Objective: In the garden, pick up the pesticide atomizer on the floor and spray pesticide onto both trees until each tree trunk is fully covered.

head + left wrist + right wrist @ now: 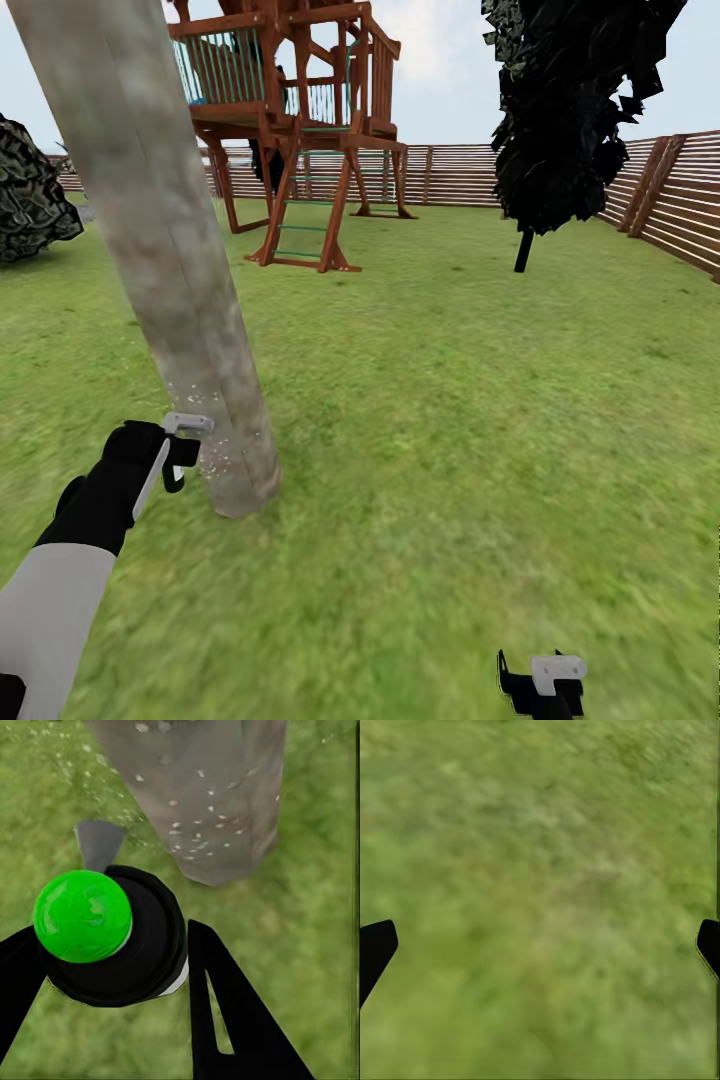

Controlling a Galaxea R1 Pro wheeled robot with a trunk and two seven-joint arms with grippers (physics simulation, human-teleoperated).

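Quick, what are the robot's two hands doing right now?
Left gripper: closed on the pesticide atomizer.
Right gripper: open, holding nothing.

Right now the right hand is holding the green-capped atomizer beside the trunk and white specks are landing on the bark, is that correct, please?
Not quite: the left hand holds the atomizer, as the left wrist view shows. The right hand is open over grass. The rest holds: specks dot the trunk.
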